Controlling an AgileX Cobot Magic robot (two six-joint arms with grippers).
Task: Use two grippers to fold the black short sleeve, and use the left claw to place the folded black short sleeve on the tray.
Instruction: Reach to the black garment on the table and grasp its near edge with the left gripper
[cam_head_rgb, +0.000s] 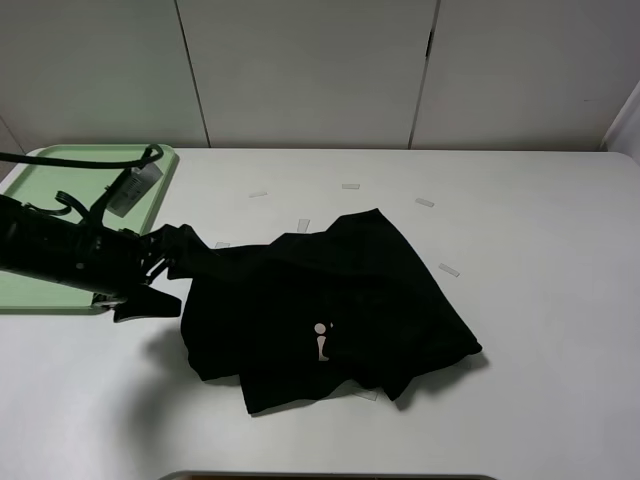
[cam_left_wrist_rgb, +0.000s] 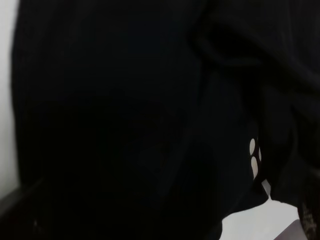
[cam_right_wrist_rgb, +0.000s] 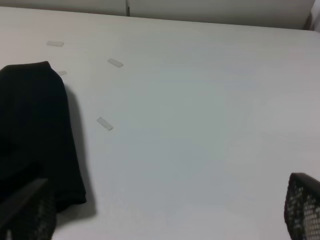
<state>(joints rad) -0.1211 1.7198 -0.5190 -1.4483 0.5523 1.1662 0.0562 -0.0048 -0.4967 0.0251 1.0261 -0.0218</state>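
- Exterior high view: the black short sleeve (cam_head_rgb: 330, 300) lies bunched in the middle of the frame on the white table (cam_head_rgb: 540, 250). It is doubled over itself with one pale letter mark (cam_head_rgb: 321, 343) showing. We judge the fold made, though loose.
- The left pincer (cam_head_rgb: 172, 268) reaches in from the left of the frame at the shirt's left edge. Its jaws are spread wide and a tongue of cloth runs into the gap between them; we see no clamp on it.
- We read that placing as the set-up for a grab. The tray (cam_head_rgb: 60, 175) sits in the upper left of the frame, just behind that arm, so a hold on this near edge gives the shortest carry.
- Left wrist view is filled with black cloth, so the shirt is right at that pincer.
- The right pincer (cam_right_wrist_rgb: 164, 220) is outside the high view. Its own camera shows its fingers wide apart over bare table, holding nothing, with the shirt's edge beside one finger. We think it is parked clear.
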